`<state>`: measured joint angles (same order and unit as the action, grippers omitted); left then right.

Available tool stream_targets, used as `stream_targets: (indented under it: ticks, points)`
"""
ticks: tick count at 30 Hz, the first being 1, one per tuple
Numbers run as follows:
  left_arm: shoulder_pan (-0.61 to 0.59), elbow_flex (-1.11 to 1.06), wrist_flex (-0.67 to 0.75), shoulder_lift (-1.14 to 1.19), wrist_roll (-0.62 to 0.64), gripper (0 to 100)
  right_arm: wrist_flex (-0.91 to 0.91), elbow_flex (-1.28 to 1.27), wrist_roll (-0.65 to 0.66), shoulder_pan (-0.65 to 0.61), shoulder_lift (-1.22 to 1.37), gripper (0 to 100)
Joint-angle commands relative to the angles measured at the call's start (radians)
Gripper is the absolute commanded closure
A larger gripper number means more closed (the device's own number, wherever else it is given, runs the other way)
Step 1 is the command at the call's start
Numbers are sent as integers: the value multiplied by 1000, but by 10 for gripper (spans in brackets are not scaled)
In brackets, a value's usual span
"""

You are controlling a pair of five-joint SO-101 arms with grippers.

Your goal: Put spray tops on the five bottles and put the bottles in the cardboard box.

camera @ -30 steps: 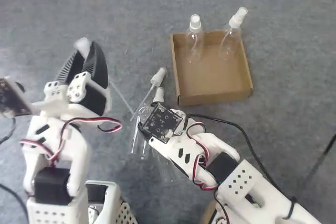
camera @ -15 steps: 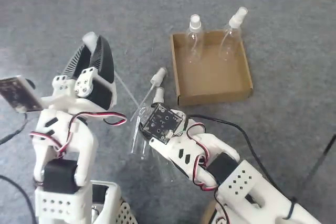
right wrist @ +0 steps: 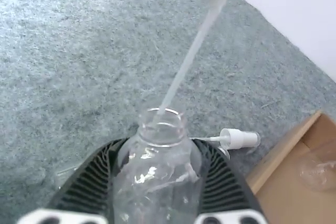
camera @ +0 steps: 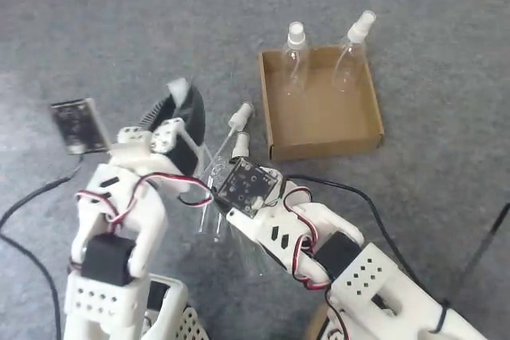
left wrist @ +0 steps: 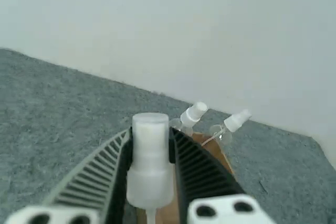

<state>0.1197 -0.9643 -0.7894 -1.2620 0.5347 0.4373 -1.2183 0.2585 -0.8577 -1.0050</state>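
Observation:
My left gripper (left wrist: 150, 142) is shut on a white spray top (left wrist: 150, 156), held above the carpet with its thin dip tube (right wrist: 191, 56) slanting down. The tube's end sits in the open neck of a clear bottle (right wrist: 160, 169), which my right gripper (right wrist: 160, 153) is shut on and holds upright. In the high view the left gripper (camera: 182, 95) is to the left of the held bottle (camera: 217, 171). The cardboard box (camera: 327, 145) lies at the back right, with two capped bottles (camera: 296, 57) (camera: 353, 52) at its far side.
Two loose spray tops (camera: 239, 115) (camera: 241, 144) lie on the grey carpet just left of the box; one spray top (right wrist: 239, 139) shows close beyond the held bottle. More clear bottles (camera: 209, 216) lie beside the right arm. A black cable (camera: 351, 189) runs to the right.
My left arm has swung right and lower with the spray top, bringing its tube over to the bottle's neck. The right arm and bottle have stayed put.

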Motion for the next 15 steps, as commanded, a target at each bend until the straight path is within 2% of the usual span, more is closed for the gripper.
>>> stream_targets:
  ticks: [1,5,11,15]
  points:
    - [12,-27,-2,6,-31,991,-8,23,-107,47,-42,993]
    - [17,-93,2,5,-71,991,-44,15,-127,50,-42,993]
    - [103,-134,28,3,-78,991,-36,15,-127,47,-42,993]
    - [106,-134,0,3,-80,991,-31,14,-123,51,-42,993]
